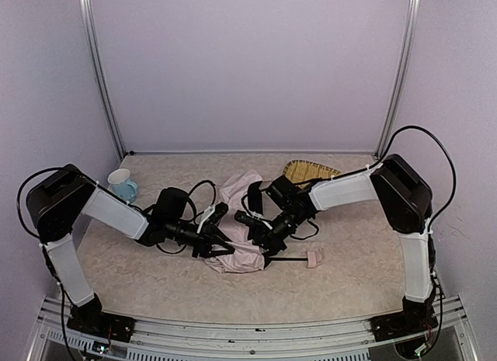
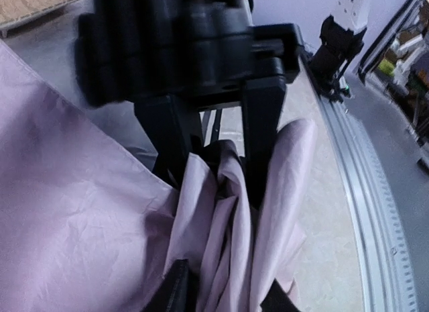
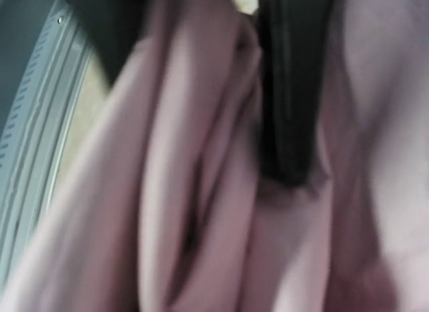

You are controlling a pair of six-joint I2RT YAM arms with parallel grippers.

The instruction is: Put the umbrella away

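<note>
Canopy-gathering step: right end effector (image 1: 262, 238) is open around the pale pink folding umbrella's (image 1: 247, 260) folds, left end effector's (image 1: 220, 243) grip unclear; next, probably cinch the folds tighter.

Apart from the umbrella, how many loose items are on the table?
2: a cup at the back left and a woven tray at the back right, partly covered. The umbrella could hide something small.

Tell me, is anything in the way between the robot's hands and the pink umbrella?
No, nothing visible. The left hand and the right hand are both right at the umbrella, with its pink cloth between their fingers.
</note>
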